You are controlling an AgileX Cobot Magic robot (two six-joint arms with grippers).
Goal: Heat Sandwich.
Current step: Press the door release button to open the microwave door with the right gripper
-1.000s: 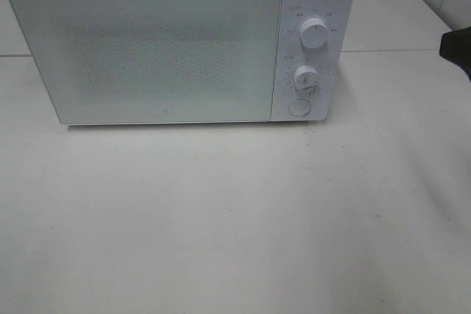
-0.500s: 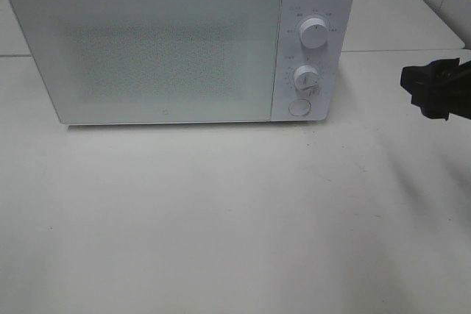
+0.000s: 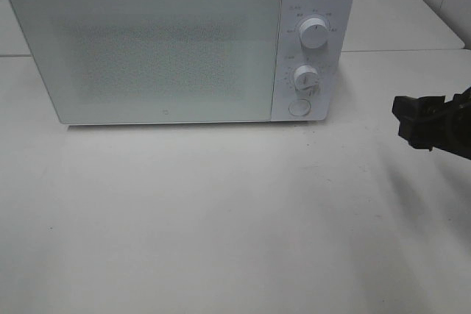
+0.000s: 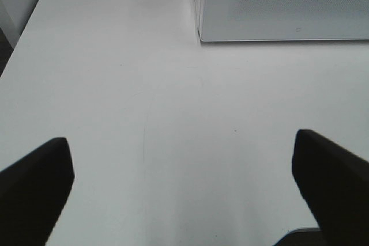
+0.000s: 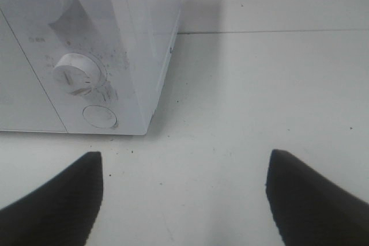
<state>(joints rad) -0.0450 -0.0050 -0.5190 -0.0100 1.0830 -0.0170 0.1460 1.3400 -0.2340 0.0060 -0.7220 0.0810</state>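
While the right jaws stand spread: nothing lies between the two dark fingers [image 5: 52, 200], and they are off to the right of the microwave's control panel
Left jaws: also spread and empty, fingers [image 4: 34, 194] above bare tabletop [image 4: 144, 84]
Sandwich: appears in no view; the door [image 3: 154, 49] is shut and its frosted window reveals nothing, so whether it is already inside cannot be told
Risk, wrong control: the round button [image 5: 99, 116] sits just below the lower knob [image 5: 78, 76]; with the jaws this wide, one tip could catch the knob and turn it
Risk, sliding: a firm push on the panel could shove the microwave [image 3: 169, 49] back across the smooth tabletop
Risk, door swing: the door probably hinges on the far-left side; once released it could swing into the left arm's area
Risk, empty run: setting a knob before the sandwich is confirmed inside would heat nothing
Right arm [image 3: 434, 123] pose: enters from the right edge of the high view, roughly level, tips pointing left, set off from the panel with open tabletop between
Left arm pose: outside the high view; its wrist camera looks past the tips to the microwave's front corner [image 4: 202, 36]
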